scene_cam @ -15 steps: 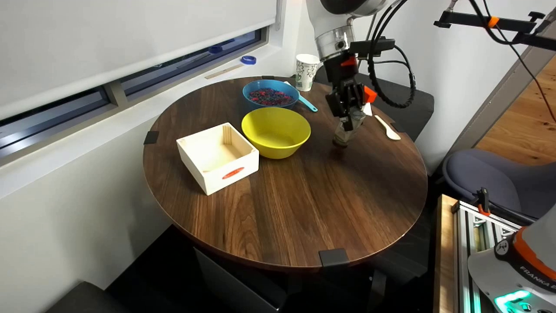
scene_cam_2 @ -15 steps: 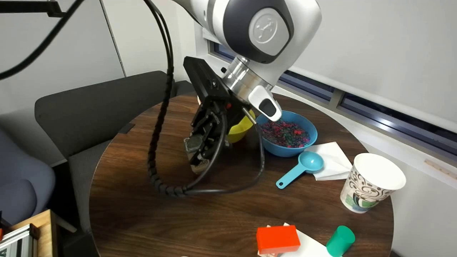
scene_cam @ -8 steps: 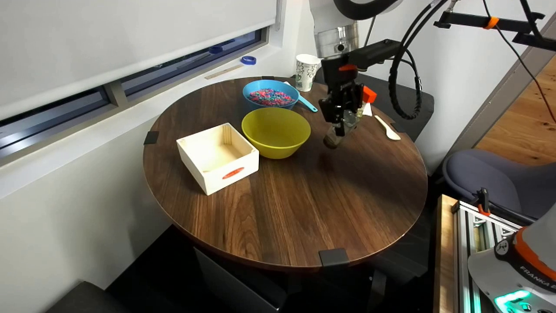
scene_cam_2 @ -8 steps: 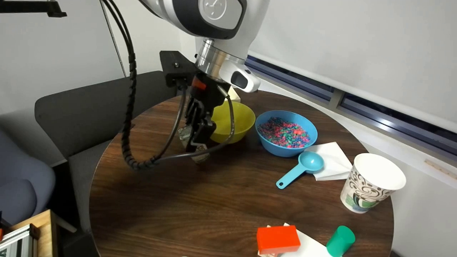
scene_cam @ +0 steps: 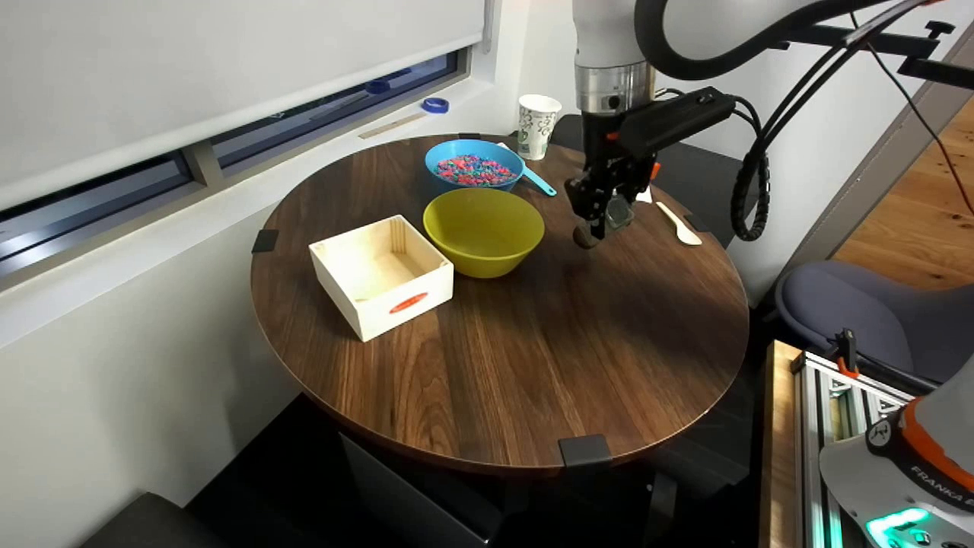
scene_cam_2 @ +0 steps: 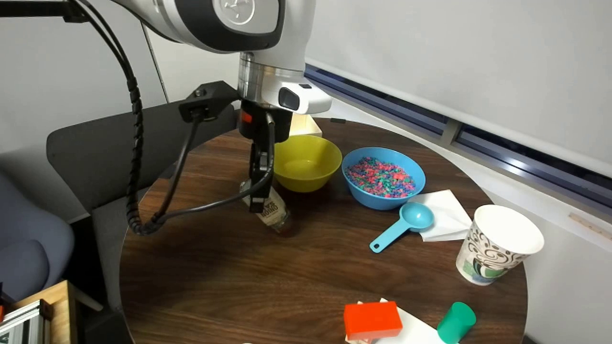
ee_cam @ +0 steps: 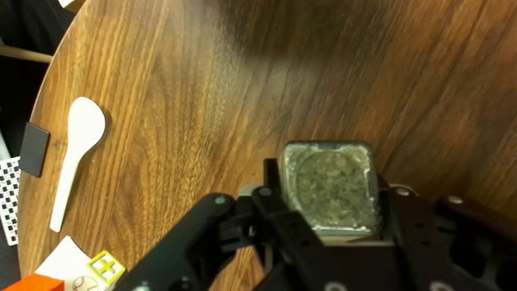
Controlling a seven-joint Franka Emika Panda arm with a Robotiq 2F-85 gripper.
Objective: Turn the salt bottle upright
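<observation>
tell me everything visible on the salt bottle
The salt bottle is small and clear, like glass or plastic, with grey-green grains showing through its squarish base and a pale label partly reading "ONION SA". The gripper holds it tilted upside down near the yellow bowl, base up, darker end low, partly hiding it. Whether it touches the table is unclear.

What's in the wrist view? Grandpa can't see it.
The black tool grips a salt bottle, its square end facing us, over a wooden table. A white spoon lies at left; part of an orange block shows lower left.
</observation>
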